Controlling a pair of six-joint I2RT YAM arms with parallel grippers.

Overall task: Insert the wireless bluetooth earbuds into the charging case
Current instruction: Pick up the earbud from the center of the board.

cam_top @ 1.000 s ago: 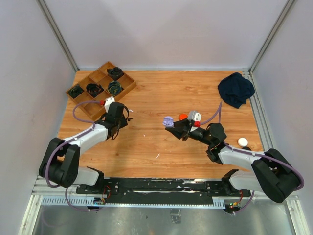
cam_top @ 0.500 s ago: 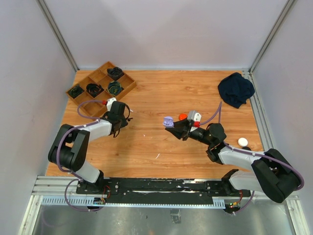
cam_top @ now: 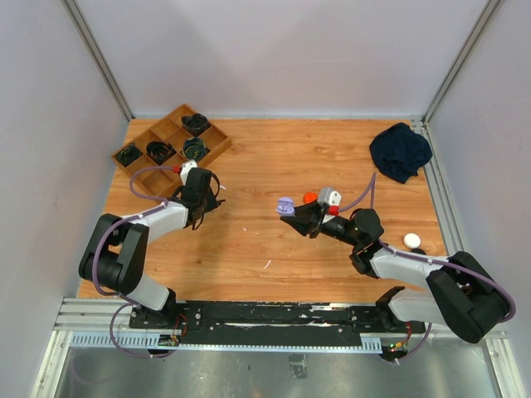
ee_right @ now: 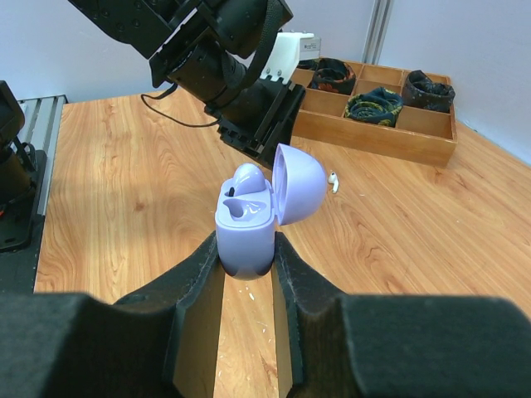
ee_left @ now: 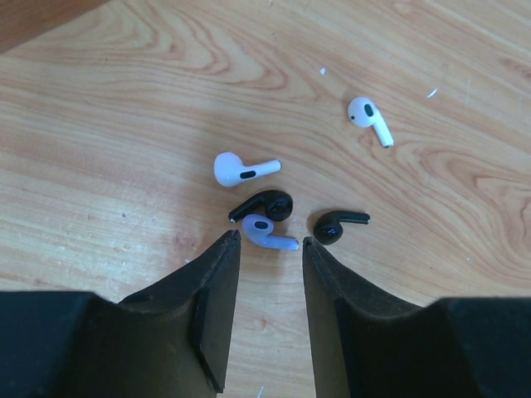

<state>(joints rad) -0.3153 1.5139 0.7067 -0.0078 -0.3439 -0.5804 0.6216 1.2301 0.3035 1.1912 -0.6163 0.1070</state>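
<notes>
Wooden table (ee_left: pixel 124 124), lavender earbud (ee_left: pixel 257 225) just ahead of the spread left gripper (ee_left: pixel 270 241).

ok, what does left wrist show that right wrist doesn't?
Left wrist only: the earbud cluster up close, with two black earbuds, a lavender earbud and two white earbuds. The open left gripper sits just short of the lavender one.

Right wrist only: the right gripper shut on the open lavender case, the wooden tray, and the left arm from outside.

Both: the table, plus one white earbud, tiny in right wrist; cannot tell which.
</notes>
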